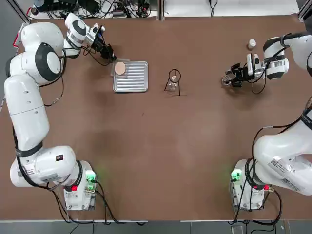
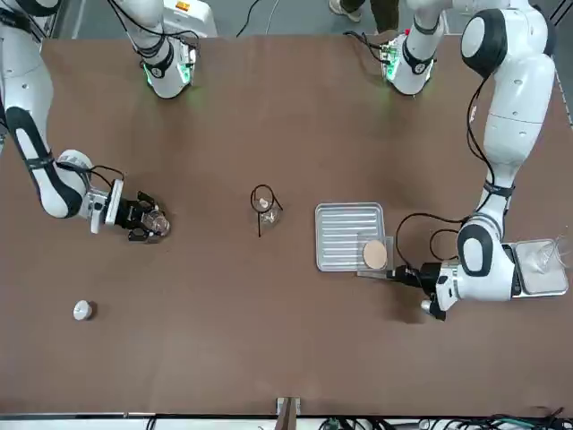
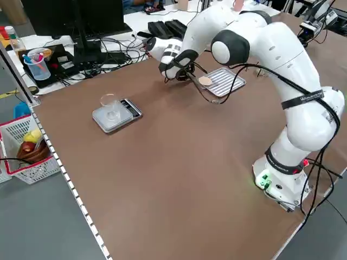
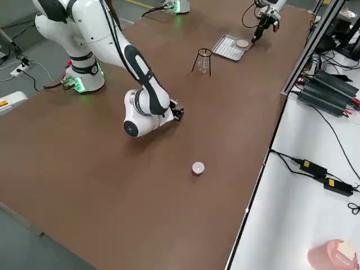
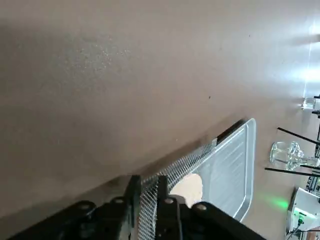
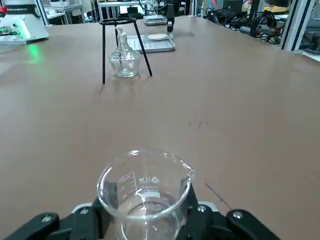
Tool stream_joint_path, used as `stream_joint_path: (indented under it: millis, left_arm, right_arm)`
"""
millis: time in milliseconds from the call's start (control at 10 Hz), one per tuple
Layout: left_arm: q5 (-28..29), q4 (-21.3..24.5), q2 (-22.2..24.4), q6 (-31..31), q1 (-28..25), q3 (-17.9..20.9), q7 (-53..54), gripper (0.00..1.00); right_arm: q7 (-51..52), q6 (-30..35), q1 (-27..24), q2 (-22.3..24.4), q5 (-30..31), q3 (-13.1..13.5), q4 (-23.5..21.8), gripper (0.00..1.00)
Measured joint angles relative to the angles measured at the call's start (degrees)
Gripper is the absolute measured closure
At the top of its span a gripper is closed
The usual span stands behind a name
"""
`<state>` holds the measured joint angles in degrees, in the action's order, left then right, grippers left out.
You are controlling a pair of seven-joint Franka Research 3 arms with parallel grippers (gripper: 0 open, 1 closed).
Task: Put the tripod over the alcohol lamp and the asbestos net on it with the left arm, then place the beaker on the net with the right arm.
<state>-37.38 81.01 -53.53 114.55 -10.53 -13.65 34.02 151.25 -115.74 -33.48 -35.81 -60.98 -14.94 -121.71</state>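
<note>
The black wire tripod (image 1: 174,77) stands mid-table over the small clear alcohol lamp (image 1: 171,87); both show far off in the right wrist view, the tripod (image 6: 103,50) straddling the lamp (image 6: 123,62). The asbestos net (image 1: 120,68), grey mesh with a tan disc, lies on the far left corner of the ribbed silver tray (image 1: 134,80). My left gripper (image 5: 147,182) is low at that corner, its fingers close on either side of the net's edge (image 5: 148,200), a narrow gap still showing. At the far right, my right gripper (image 1: 233,77) is shut on the clear beaker (image 6: 145,192), low over the table.
A small white capped bottle (image 1: 251,44) stands beyond the right gripper. Near the table's left edge a scale carries a clear glass cup (image 3: 111,111). Cables and equipment (image 1: 97,7) line the far side behind the table.
</note>
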Motion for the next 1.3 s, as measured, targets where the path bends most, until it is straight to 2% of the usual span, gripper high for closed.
stream_joint_path:
  millis: [100, 300, 800, 1000, 1300]
  left_arm:
    - [0.0, 0.09, 0.0, -0.02, -0.11, 0.0, -0.11, 0.92]
    - [-0.04, 0.07, 0.07, -0.23, -0.35, -0.06, -1.65, 0.97]
    - [-0.52, -0.27, 2.74, -5.58, -3.53, -1.07, -4.08, 0.97]
    - [-1.6, -0.33, 3.99, -6.32, -6.38, -5.5, -7.56, 0.97]
    - [-2.65, -0.5, 5.43, -6.32, -9.04, -14.32, -14.58, 0.98]
  right_arm:
    - [-0.01, 0.0, 0.01, 0.0, 0.0, 0.0, 0.01, 0.41]
    - [-0.02, -0.05, 0.04, 0.0, 0.0, 0.02, 0.1, 0.41]
    - [-0.22, -0.31, 0.15, -0.01, 0.0, 0.18, 0.57, 0.41]
    - [-0.26, -0.35, 0.26, 0.0, 0.0, 0.2, 0.61, 0.41]
    - [-0.3, -0.38, 0.34, -0.01, 0.0, 0.22, 0.67, 0.41]
